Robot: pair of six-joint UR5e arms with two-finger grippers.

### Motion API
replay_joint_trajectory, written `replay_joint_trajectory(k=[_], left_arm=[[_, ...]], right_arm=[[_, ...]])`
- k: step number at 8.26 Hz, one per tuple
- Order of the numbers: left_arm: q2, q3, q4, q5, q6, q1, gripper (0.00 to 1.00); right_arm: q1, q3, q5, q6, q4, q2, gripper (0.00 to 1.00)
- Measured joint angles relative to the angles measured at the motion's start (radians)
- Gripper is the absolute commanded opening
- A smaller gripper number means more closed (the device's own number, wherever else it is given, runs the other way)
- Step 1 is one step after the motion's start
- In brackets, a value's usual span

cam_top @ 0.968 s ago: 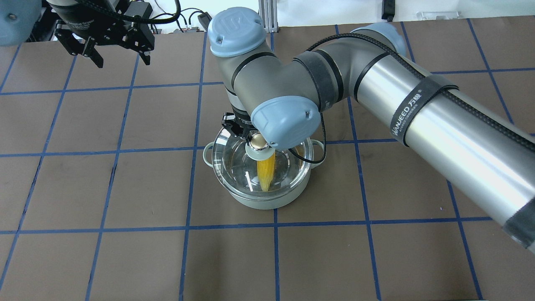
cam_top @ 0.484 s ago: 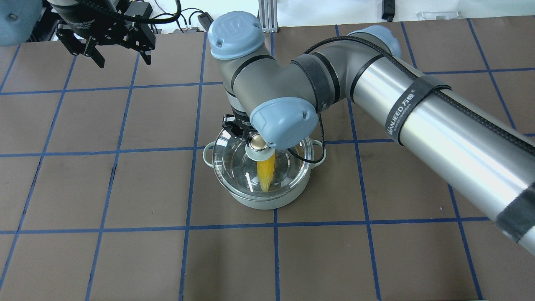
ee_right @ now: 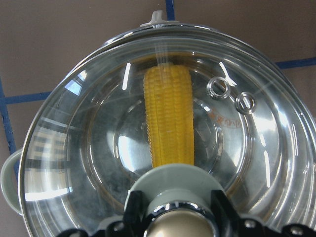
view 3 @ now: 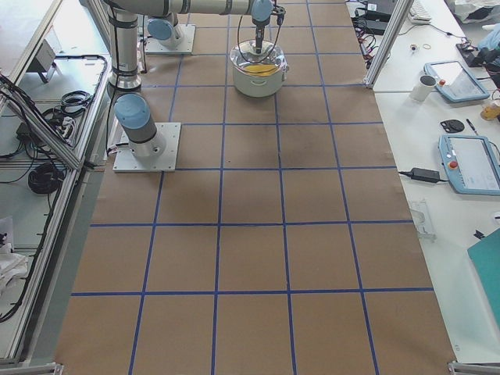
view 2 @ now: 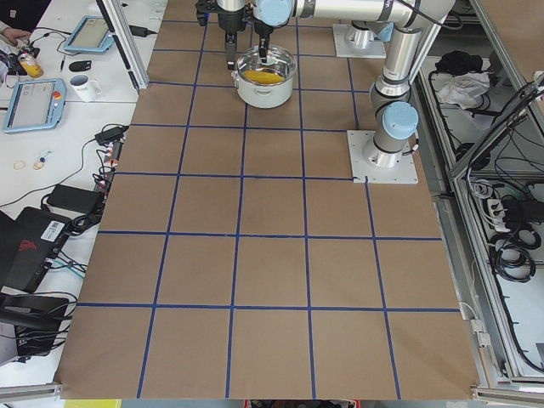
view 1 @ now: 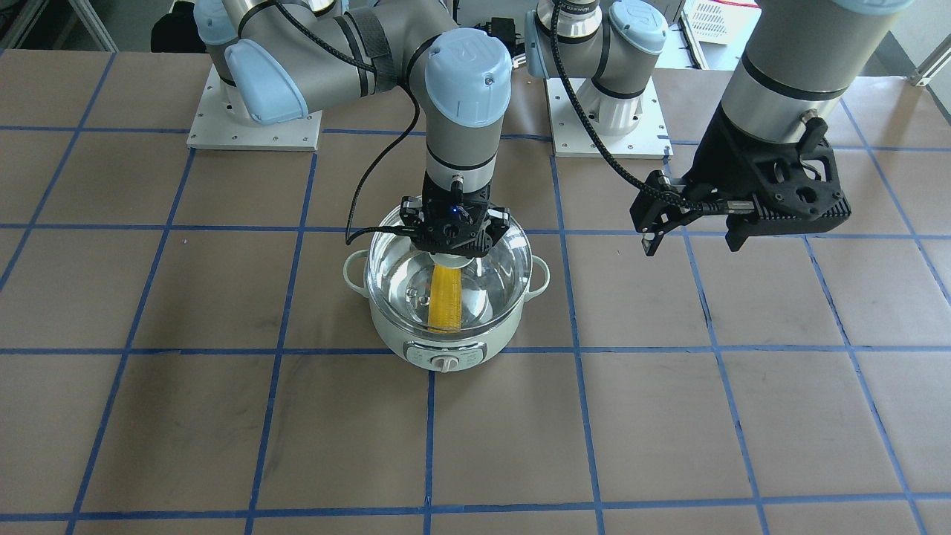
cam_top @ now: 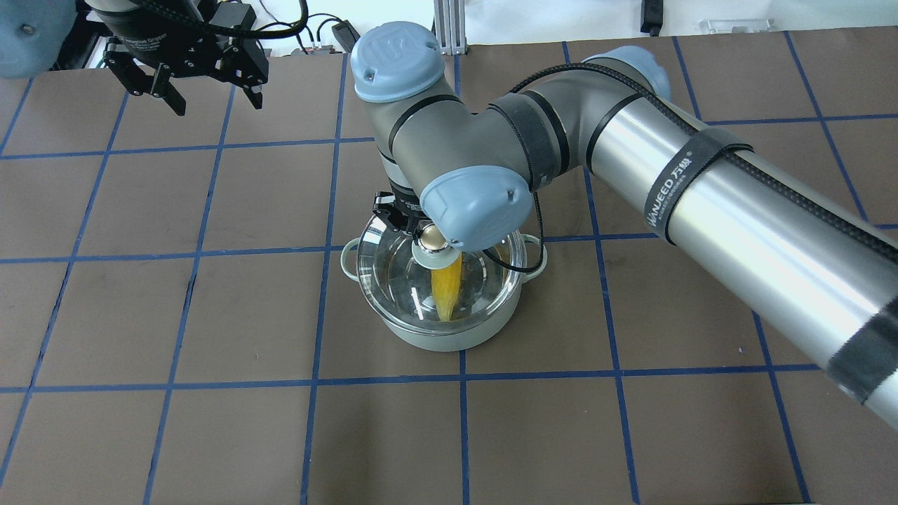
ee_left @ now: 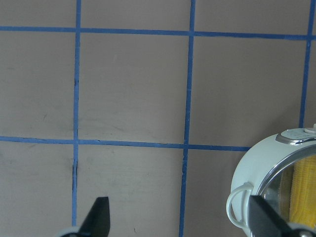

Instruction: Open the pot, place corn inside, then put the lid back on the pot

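Observation:
The mint-green pot stands mid-table, also in the overhead view. The clear glass lid sits on its rim. The yellow corn lies inside under the glass and shows through it in the right wrist view. My right gripper points straight down over the lid's centre. Its fingers close against the beige-gold knob, seen at the bottom of the right wrist view. My left gripper is open and empty, high over the far left of the table, away from the pot.
The pot's control dial faces the operators' side. My right forearm stretches over the table's right half. The two arm base plates stand at the robot's edge. Brown table squares with blue tape lines surround the pot.
My right arm's elbow and forearm have shifted slightly, while its gripper, the lid and the corn stay in place. My left gripper has drifted a little to the right.

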Motion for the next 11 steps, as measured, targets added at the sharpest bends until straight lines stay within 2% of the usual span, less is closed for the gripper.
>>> replay_joint_trajectory(k=[11], left_arm=[[0.005, -0.001, 0.000, -0.021, 0.001, -0.002, 1.00]], right_arm=[[-0.002, 0.005, -0.010, -0.010, -0.018, 0.001, 0.28]])
